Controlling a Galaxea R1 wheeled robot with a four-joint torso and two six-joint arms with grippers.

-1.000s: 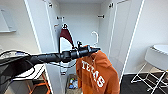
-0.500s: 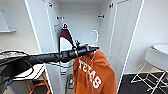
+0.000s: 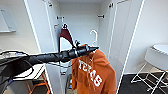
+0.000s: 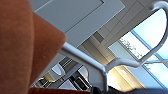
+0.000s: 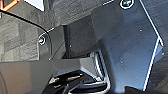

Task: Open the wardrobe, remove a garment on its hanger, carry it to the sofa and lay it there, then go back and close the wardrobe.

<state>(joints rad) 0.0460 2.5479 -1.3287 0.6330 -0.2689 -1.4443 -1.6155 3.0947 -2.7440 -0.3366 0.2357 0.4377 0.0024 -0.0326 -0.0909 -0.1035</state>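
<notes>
The wardrobe stands open, both doors swung wide and its white inside showing. My left arm reaches in from the left. The left gripper is shut on the neck of the white hanger, whose hook stands free in the air in front of the opening. The orange "TEXAS" hoodie hangs from it below the gripper. In the left wrist view the hanger runs close by, with the orange fabric on one side. The right wrist view shows dark robot parts over dark floor.
A maroon-and-white garment hangs inside the wardrobe at its left wall. Black hooks stick out of the wardrobe's walls. A white table on thin legs stands at the right. An orange-framed stand is low at the left.
The hoodie has swayed slightly on the hanger. The left arm holds almost the same place in front of the open wardrobe.
</notes>
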